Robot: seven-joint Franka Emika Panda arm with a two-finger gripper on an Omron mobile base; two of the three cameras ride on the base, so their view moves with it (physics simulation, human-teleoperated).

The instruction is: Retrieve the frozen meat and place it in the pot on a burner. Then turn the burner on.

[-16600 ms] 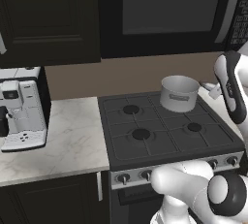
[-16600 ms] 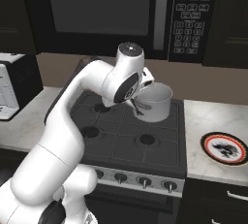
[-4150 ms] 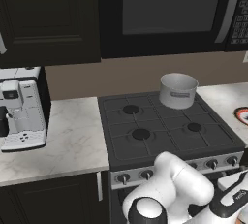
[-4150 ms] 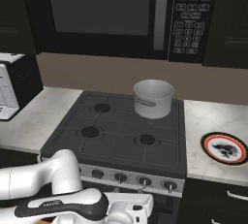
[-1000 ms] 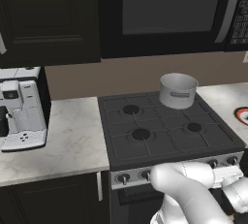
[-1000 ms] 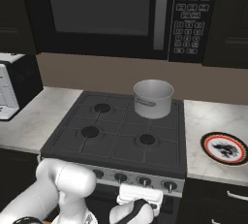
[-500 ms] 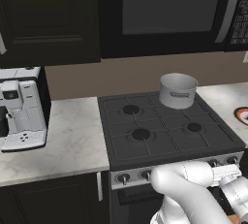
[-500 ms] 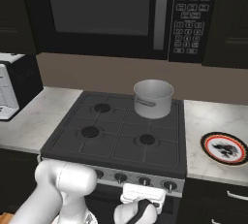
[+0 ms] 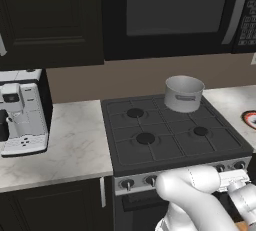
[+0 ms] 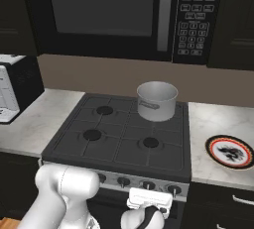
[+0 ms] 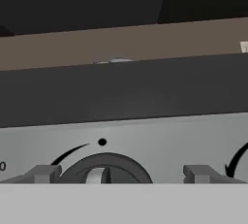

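Beyond the gripper [image 11: 116, 174], the pot [image 10: 157, 100] sits on a rear burner, contents apparently hidden. Jaws wide apart flank a stove knob [image 11: 104, 168], holding nothing.

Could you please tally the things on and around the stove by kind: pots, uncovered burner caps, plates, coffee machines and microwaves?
Pot: 1
Uncovered burner caps: 3
Plate: 1
Coffee machine: 1
Microwave: 1
Total: 7
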